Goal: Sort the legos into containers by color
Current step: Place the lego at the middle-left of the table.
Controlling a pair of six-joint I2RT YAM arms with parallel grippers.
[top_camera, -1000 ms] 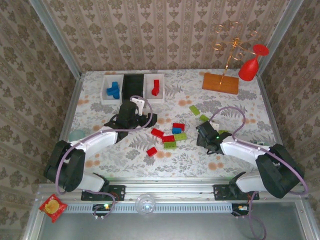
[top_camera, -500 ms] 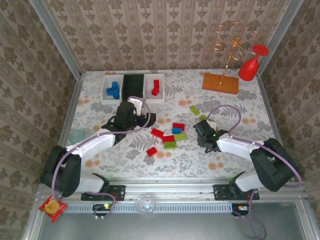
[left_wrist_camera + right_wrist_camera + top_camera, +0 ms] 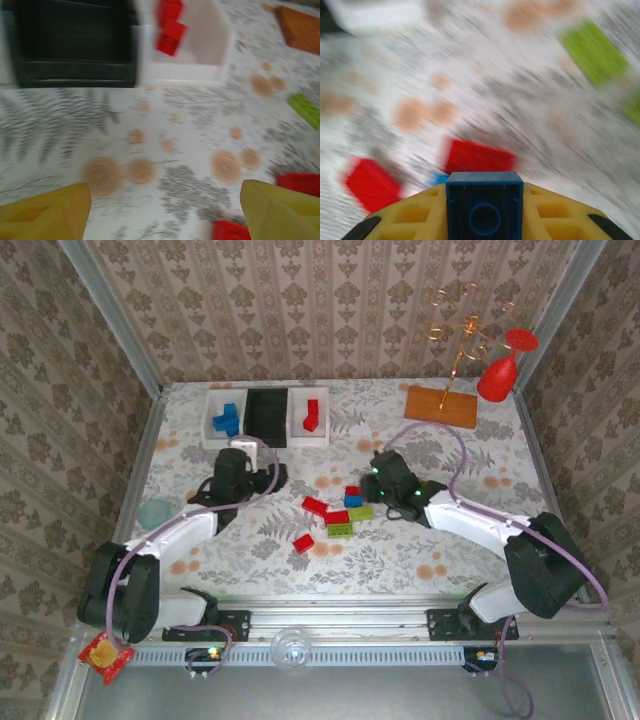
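My right gripper (image 3: 385, 474) is shut on a small blue square lego (image 3: 484, 205), held between its yellow fingers (image 3: 410, 216) just right of the loose pile. The pile holds red (image 3: 314, 505), blue (image 3: 352, 502) and lime green (image 3: 360, 512) legos; a red one (image 3: 480, 156) lies just ahead of the held brick. At the back stand three containers: a white bin (image 3: 208, 422) with blue bricks, a black bin (image 3: 267, 416), and a white bin (image 3: 324, 418) with red bricks (image 3: 170, 25). My left gripper (image 3: 262, 468) hovers open and empty in front of the black bin (image 3: 75, 45).
A wooden base (image 3: 440, 406) with a gold wire rack and a red wine glass (image 3: 500, 370) stand at the back right. A pale teal cup (image 3: 155, 512) sits at the left edge. Wallpapered walls enclose the table on three sides. A green lego (image 3: 305, 110) lies apart on the right.
My right gripper has shut on the blue lego and swung left and away from me with it. The left arm has shifted slightly left, its jaws still open.
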